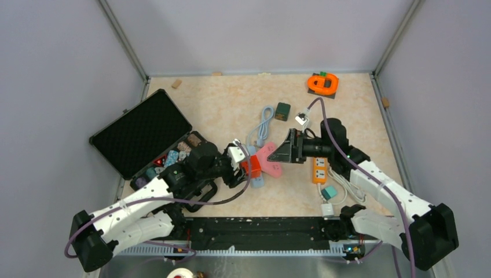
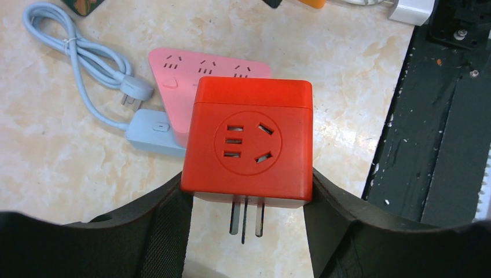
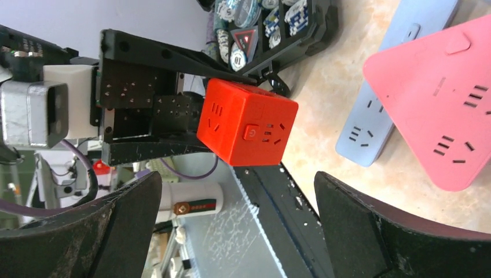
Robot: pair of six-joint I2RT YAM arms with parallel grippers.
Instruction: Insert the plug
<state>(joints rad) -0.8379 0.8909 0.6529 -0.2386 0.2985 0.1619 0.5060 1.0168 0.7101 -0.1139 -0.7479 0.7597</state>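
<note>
Just to the left of our left pincer point(image 1: 242, 165) lies the open black foam-lined case point(image 1: 139, 132). The right wrist view shows the round chips point(image 3: 234, 11) in its tray. The left pincer is clamped on the red plastic cube plug adapter point(image 2: 249, 145), with one finger against each side. The left wrist view alone shows its three metal prongs point(image 2: 245, 219), pointing back between the fingers, and a round socket face. Just ahead of the cube lie the pink triangular power strip point(image 2: 191, 63) and, against it, a pale blue power strip point(image 2: 147, 130). From above, the blue strip is mostly hidden by cube and pincer. Our right pincer point(image 1: 288, 147) hangs beyond the pink strip, facing the cube, its fingers wide apart around nothing. An orange power strip point(image 1: 319, 169) sits just beside it, its far end hidden under the arm.
</note>
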